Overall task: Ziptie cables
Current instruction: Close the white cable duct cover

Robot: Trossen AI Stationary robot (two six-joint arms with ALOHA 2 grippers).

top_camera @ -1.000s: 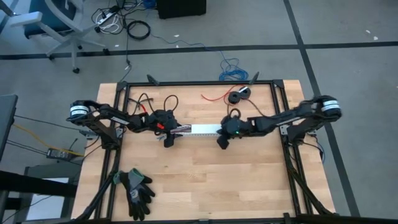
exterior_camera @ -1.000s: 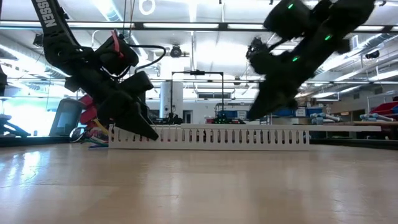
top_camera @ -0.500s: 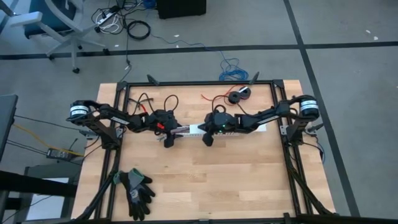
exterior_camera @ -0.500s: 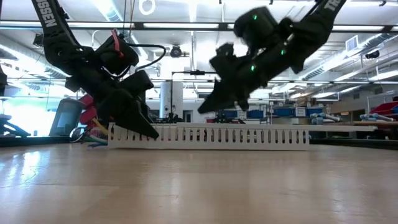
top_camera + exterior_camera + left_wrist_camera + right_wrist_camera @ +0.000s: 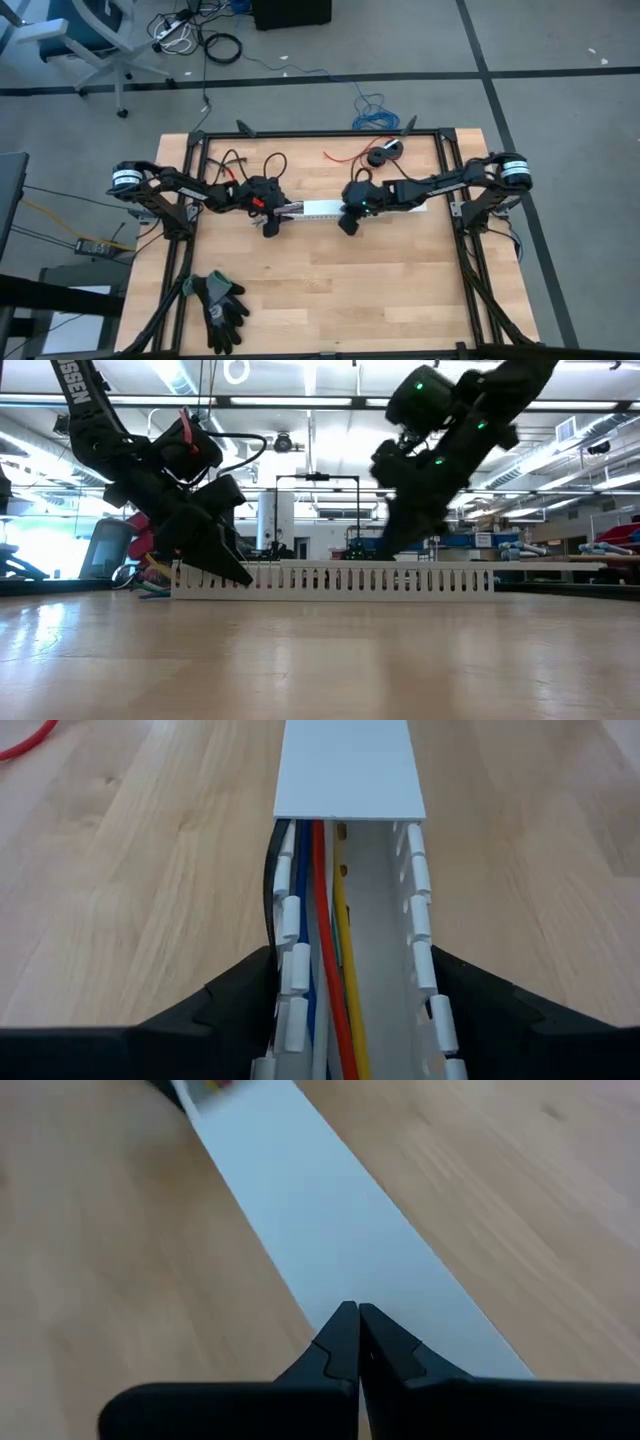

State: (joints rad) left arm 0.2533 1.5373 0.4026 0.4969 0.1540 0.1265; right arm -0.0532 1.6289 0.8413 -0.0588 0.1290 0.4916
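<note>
Two risks: left end effector (image 5: 345, 1020), spread astride the slotted white plastic duct (image 5: 350, 850), could snag the coloured thin wires (image 5: 325, 950); right end effector (image 5: 350, 1342), pressed together on the flat white lid (image 5: 330, 1230), might slip

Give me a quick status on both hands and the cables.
Left hand straddles the slotted duct end. Cables lie inside it. Right hand shut, tips over the white cover. No zip tie visible.
</note>
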